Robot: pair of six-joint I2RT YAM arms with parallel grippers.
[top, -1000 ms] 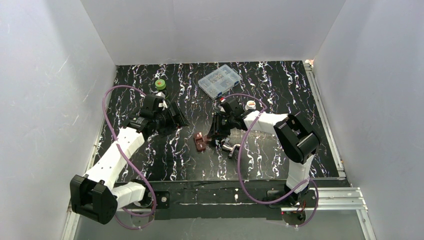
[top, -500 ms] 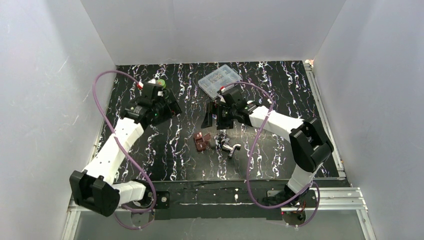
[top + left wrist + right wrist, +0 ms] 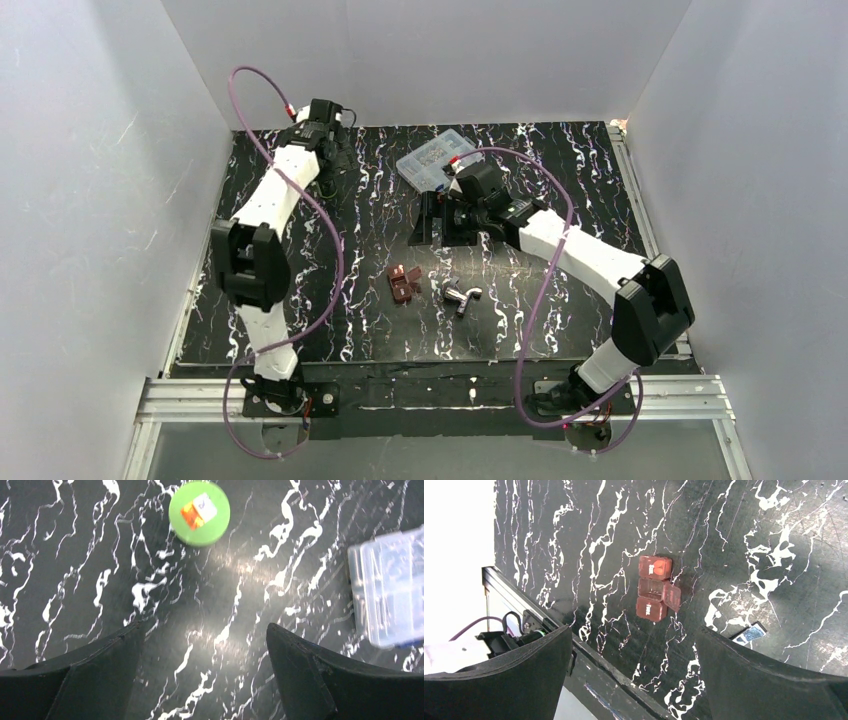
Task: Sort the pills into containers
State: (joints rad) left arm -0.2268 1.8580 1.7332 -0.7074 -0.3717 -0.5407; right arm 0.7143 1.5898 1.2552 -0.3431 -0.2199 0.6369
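Note:
A bright green cap (image 3: pixel 199 513) with an orange and white sticker tops one of the containers, seen from above in the left wrist view. My left gripper (image 3: pixel 205 645) hovers over the table just short of it, open and empty. In the top view the left gripper (image 3: pixel 335 152) is at the far back left and hides that container. My right gripper (image 3: pixel 438 224) hangs open and empty above the table's middle. Below it lies a red pill organiser (image 3: pixel 654 588) with one lid flipped open. No loose pills can be made out.
A clear plastic compartment box (image 3: pixel 434 160) sits at the back centre, also at the right edge of the left wrist view (image 3: pixel 387 592). Small silvery pieces (image 3: pixel 458 296) lie right of the red organiser (image 3: pixel 404 284). A foil-like piece (image 3: pixel 749 632) shows beside my right finger.
The left arm has stretched out to the far back left, over the green-capped container. The right gripper has opened wide and drawn back from the silvery pieces toward the clear box.

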